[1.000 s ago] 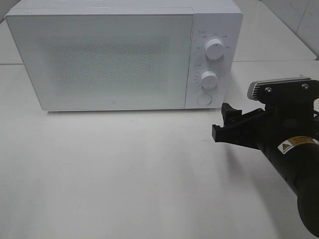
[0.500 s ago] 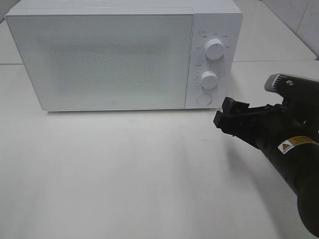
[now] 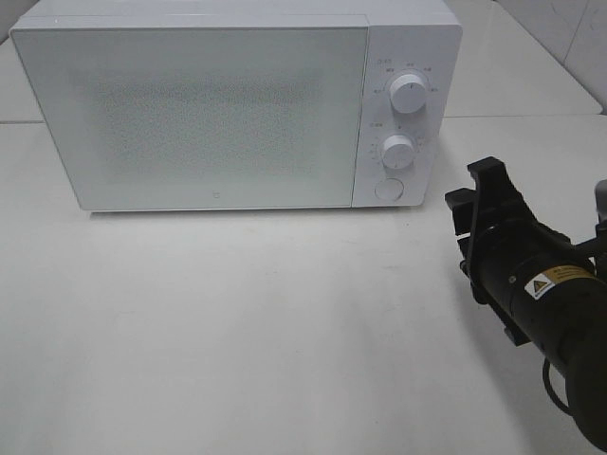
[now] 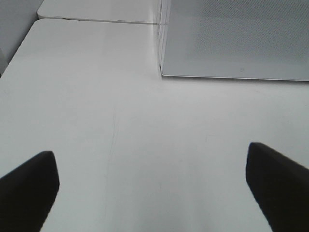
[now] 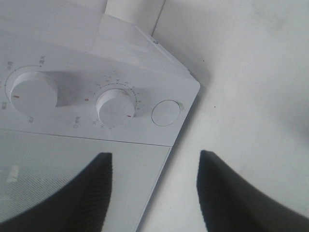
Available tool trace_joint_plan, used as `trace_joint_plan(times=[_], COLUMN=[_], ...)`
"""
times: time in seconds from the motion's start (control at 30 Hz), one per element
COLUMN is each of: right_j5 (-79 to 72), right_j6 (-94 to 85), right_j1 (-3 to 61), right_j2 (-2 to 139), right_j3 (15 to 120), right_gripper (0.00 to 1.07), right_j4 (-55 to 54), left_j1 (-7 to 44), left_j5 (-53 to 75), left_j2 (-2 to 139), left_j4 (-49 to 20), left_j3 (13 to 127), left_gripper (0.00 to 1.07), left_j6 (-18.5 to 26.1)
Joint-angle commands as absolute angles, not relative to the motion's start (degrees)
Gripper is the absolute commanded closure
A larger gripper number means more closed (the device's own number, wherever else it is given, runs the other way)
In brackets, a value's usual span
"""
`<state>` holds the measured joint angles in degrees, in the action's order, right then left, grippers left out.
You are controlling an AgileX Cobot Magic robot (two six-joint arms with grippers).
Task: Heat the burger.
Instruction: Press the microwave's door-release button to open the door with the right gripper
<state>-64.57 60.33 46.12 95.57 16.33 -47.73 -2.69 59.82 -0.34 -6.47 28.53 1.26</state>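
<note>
I see the broad white tabletop (image 3: 237,332) under both of my grippers. The big white box-shaped microwave oven (image 3: 209,114) stands ahead of them, its frosted door (image 3: 199,109) closed.

The burger is nowhere in my views. It may be behind that door, but I cannot tell through the frosting.

My left gripper (image 4: 150,152) hangs over bare table with its jaws spread wide and nothing between them, the oven's lower corner ahead of it.

My right gripper (image 5: 154,157) points at the control panel, jaws partly apart and empty, near the panel but not touching it. The lower white timer dial (image 5: 115,106) and the small round white button (image 5: 165,112) sit just ahead of its fingertips, the upper white dial (image 5: 30,92) further off to one side.

I judge the step in hand to be working the controls. Next I must line the jaws up on a dial, close them and twist.
</note>
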Motion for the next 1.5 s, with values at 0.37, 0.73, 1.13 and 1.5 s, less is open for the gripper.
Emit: trace_joint_plan(times=[0.37, 0.73, 1.13, 1.5], right_j5=[-63.71, -58.56, -57.81, -57.64], right_j6=[78.09, 77.23, 78.15, 80.44], right_j1=[46.35, 45.38, 39.53, 35.58], right_j2=[95.57, 96.89, 104.34, 110.01], right_j3=[16.27, 19.65, 26.81, 33.17], right_gripper=[1.03, 1.07, 1.07, 1.07], right_j4=[-45.15, -45.32, -40.45, -36.44], left_j1=[-2.41, -2.41, -2.41, -2.41], left_j5=[59.24, 59.24, 59.24, 59.24], left_j2=[-1.83, -1.83, -1.83, -1.83], left_j4=[-6.59, -6.59, -6.59, -6.59], left_j3=[28.36, 28.36, 28.36, 28.36], left_gripper=[0.03, 0.03, 0.03, 0.03], left_j6=[1.20, 1.20, 1.20, 1.20])
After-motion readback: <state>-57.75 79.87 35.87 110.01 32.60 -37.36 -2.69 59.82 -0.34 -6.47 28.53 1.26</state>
